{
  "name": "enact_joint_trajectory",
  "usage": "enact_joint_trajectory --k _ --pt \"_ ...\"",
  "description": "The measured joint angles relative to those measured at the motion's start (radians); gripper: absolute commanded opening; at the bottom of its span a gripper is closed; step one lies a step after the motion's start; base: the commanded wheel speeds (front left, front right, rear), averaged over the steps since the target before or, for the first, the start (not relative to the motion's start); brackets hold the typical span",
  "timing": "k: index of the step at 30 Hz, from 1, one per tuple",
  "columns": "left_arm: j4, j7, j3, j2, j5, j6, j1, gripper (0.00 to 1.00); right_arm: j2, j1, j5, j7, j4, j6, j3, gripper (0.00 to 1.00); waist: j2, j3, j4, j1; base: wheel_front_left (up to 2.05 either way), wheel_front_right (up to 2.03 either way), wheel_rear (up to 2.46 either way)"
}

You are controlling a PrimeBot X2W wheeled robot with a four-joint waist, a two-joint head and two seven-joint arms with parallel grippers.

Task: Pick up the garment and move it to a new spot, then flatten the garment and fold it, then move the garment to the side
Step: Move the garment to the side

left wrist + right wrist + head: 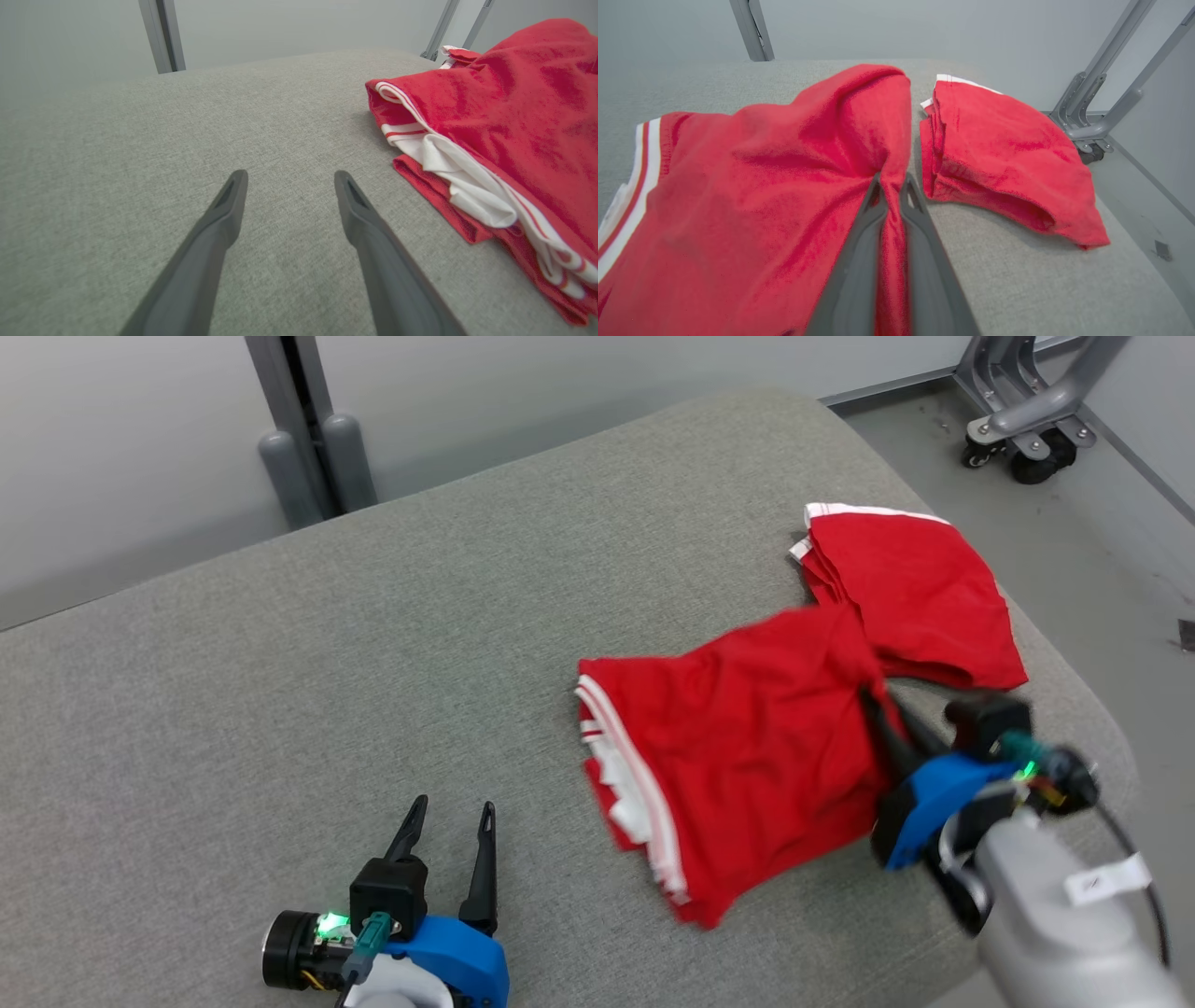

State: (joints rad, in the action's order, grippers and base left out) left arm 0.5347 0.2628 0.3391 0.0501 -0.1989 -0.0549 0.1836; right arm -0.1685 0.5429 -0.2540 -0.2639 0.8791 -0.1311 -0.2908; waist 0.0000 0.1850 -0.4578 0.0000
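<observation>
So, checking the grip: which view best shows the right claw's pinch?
Right wrist view: the right claw shut on the garment, close up. Head view shows it from above, pinch partly hidden. Left wrist view shows the garment's striped hem.

Even, bright light, faint shadows; motion blur on garment (747,737); wide-angle edge stretch.

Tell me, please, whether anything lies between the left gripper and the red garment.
Nothing visible does: only bare grey fabric surface lies between the open left gripper and the garment. The right gripper is shut on the garment.
</observation>
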Motion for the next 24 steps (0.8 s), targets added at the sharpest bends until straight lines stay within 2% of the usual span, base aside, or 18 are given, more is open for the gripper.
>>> enact_joint_trajectory --k 5,11,16,17,18,19,24 --pt "0.013 0.000 -0.006 0.000 0.025 0.008 -0.001 1.00 -0.087 0.158 0.060 0.009 0.072 0.000 0.039 0.00 0.0000 0.013 0.024 0.0000 0.00 0.00 0.00" --pt "0.030 0.000 0.002 0.000 0.041 0.003 0.001 1.00 -0.207 0.318 0.171 0.035 0.228 0.000 0.172 0.00 0.0000 0.028 0.059 0.0000 0.00 0.00 0.00" --pt "0.035 0.000 0.002 0.000 0.050 0.002 0.017 1.00 -0.272 0.398 0.286 0.043 0.302 0.000 0.285 0.02 0.0000 0.048 0.085 0.0000 0.00 0.00 0.00" --pt "0.035 0.000 0.001 0.000 0.051 0.002 0.021 1.00 -0.281 0.407 0.311 0.047 0.311 0.000 0.309 0.37 0.0000 0.053 0.090 0.0000 0.00 0.00 0.00" --pt "0.036 0.000 0.000 -0.001 0.051 0.002 0.025 1.00 -0.287 0.413 0.337 0.055 0.319 0.000 0.333 0.89 0.0000 0.057 0.094 0.0000 0.00 0.00 0.00" --pt "0.037 0.000 -0.001 -0.001 0.051 0.002 0.026 1.00 -0.287 0.415 0.358 0.057 0.322 0.000 0.363 1.00 0.0000 0.060 0.097 0.0000 0.00 0.00 0.00" --pt "0.035 0.000 -0.008 -0.002 0.058 -0.001 0.029 1.00 -0.253 0.409 0.459 0.050 0.302 0.000 0.474 1.00 0.0000 0.068 0.102 0.0000 0.00 0.00 0.00"
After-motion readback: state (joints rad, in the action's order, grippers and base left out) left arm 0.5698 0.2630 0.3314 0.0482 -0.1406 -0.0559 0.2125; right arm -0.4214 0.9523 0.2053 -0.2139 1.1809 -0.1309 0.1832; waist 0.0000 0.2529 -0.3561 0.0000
